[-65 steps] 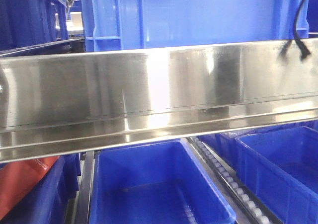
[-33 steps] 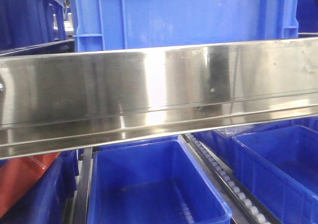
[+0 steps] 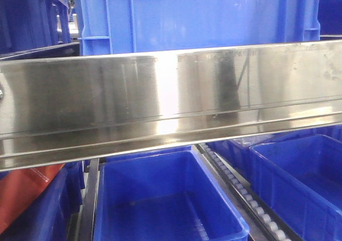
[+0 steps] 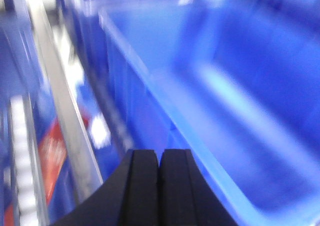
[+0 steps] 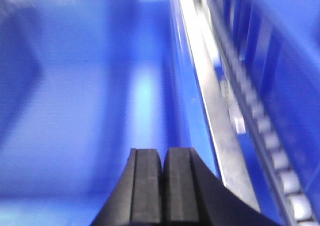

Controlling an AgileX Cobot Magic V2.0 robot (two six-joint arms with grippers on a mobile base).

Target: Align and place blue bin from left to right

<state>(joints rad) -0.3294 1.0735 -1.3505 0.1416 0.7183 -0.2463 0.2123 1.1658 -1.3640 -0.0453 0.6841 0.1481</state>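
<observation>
Blue bin (image 3: pixel 197 16) on upper shelf level, behind broad steel rail (image 3: pixel 171 102); long side facing front camera, long axis running left–right, roughly parallel to rail. Wall smooth, glossy plastic, with raised vertical ribs near both corners and a small ledge low on left end; top rim out of frame. Rail brushed stainless, mirror-streaked, tilted slightly up to the right across front view. Darker bin (image 3: pixel 32 16) just left of task bin. Lower level: open bin (image 3: pixel 165 198) at centre, another bin (image 3: pixel 299 182) to right, roller track (image 3: pixel 240 190) of small white wheels between them; red sheet (image 3: pixel 24 195) at lower left. Left wrist view motion-blurred: left fingers (image 4: pixel 159 186) black, flat-faced, pressed together, nothing between; hovering over near rim of blue bin (image 4: pixel 220 85), interior open below and to right; steel rail (image 4: pixel 65 110) and red patch to left. Right wrist view also blurred: right fingers (image 5: pixel 163 186) clenched on nothing, above bin interior (image 5: pixel 85 100); steel rail (image 5: pixel 210 95) and roller track (image 5: pixel 280 166) to right. Cannot tell from wrist views whether fingers touch bin.
</observation>
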